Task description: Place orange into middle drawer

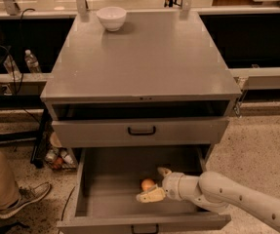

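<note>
We are holding the tool [150, 184] inside the open middle drawer [105, 201].
Its fingers are standing wide apart, and the orange [148, 184] is sitting between them, on the grey drawer floor.

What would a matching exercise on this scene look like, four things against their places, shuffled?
1 orange
2 white bowl
3 gripper
4 water bottle

A left of the cabinet
B on the floor of the open middle drawer
C right by the orange, reaching in from the right
D back of the cabinet top

Pairs: 1-B, 2-D, 3-C, 4-A.
</note>
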